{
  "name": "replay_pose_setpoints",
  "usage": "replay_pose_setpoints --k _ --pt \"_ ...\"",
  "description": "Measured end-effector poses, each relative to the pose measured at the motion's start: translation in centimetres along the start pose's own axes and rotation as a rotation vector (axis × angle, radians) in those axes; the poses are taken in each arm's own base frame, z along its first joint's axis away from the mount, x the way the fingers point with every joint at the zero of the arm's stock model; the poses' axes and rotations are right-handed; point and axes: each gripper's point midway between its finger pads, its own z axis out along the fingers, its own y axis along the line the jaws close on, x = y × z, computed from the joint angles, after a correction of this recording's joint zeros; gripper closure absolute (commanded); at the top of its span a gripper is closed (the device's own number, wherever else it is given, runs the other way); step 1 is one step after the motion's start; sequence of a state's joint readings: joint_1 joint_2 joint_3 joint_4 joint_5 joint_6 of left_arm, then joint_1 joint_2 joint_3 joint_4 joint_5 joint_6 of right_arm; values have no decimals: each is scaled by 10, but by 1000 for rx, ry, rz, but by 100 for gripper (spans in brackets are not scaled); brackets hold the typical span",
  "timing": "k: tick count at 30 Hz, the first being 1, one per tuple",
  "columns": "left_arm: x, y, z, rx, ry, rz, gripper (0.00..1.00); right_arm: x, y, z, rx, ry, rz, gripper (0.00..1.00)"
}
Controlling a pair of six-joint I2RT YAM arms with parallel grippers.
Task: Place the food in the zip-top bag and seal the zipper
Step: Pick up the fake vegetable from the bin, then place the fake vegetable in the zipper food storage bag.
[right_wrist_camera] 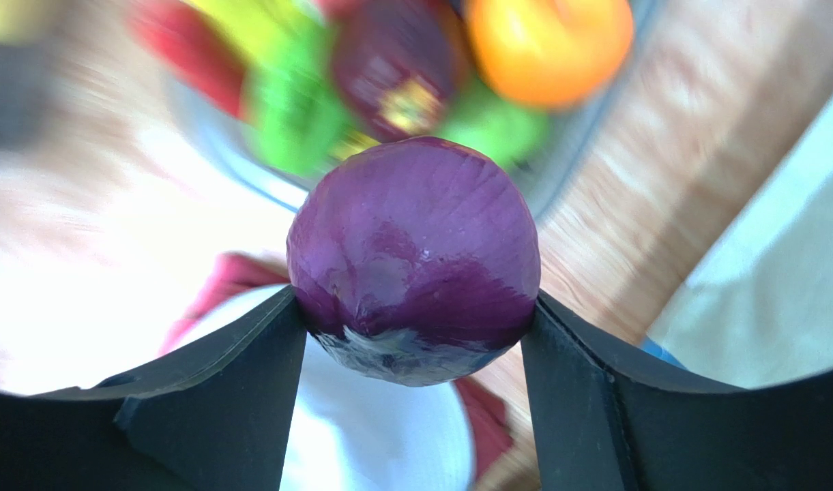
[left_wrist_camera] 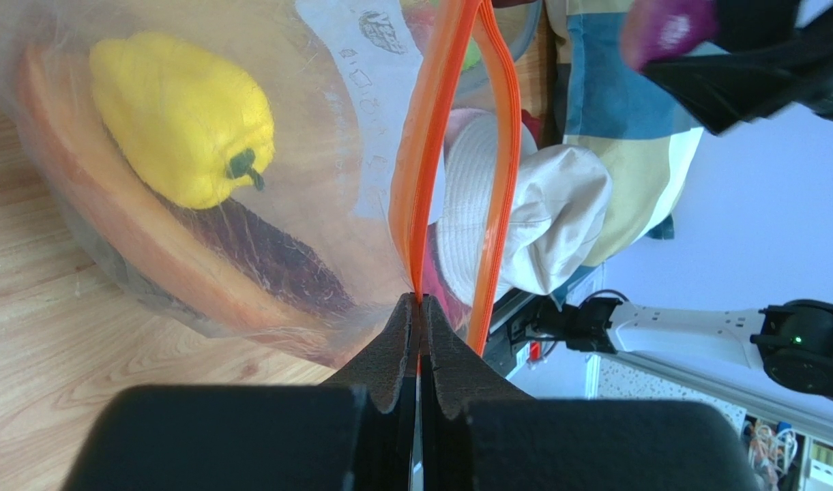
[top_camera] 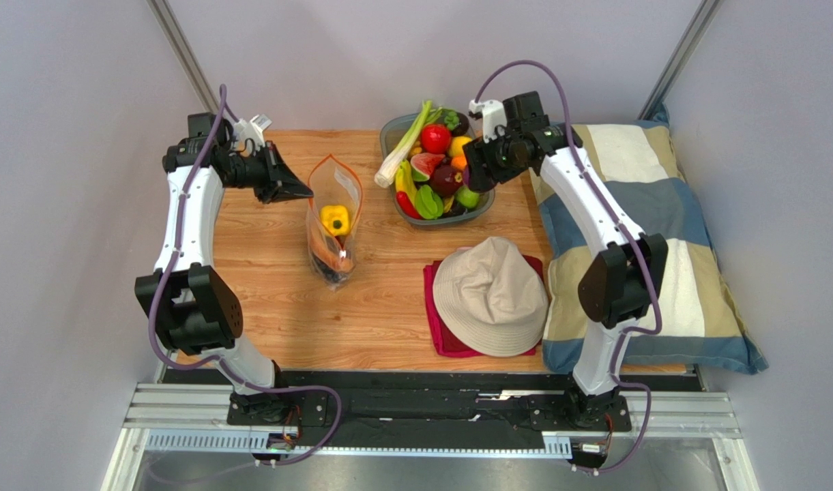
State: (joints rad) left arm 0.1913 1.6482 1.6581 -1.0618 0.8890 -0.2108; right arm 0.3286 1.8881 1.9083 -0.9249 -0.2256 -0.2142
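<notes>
Evidently the job was only partway through. The clear crinkly zip-top bag [top_camera: 333,230] rested on the wooden table [top_camera: 287,317], left of centre, with a yellow toy pepper [left_wrist_camera: 179,113] and a long orange carrot [left_wrist_camera: 133,235] inside. The left gripper [left_wrist_camera: 420,307] was pinched tight on the bag's orange zipper strip [left_wrist_camera: 431,153], holding the mouth agape. Over the grey bowl [top_camera: 446,222] at the far side, the right gripper [right_wrist_camera: 415,317] clasped a round purple onion [right_wrist_camera: 415,256] between both fingers. I judged that the onion and the bowl's many other pieces had yet to go in, and the zipper was unsealed.
</notes>
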Motion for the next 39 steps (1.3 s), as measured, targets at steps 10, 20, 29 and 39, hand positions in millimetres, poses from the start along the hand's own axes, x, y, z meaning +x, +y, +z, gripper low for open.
replay_pose_setpoints --k 10,20,29,39 --pt "1 0 0 1 4 7 100 -104 162 -77 -356 -351 -209 48" --pt "3 0 0 0 9 7 100 -110 289 -74 -545 -444 -374 47" --pt "5 1 0 0 11 3 100 -83 297 24 -516 -302 -332 6" --pt "6 -1 -3 -1 3 12 100 -82 296 10 -521 -293 -322 0"
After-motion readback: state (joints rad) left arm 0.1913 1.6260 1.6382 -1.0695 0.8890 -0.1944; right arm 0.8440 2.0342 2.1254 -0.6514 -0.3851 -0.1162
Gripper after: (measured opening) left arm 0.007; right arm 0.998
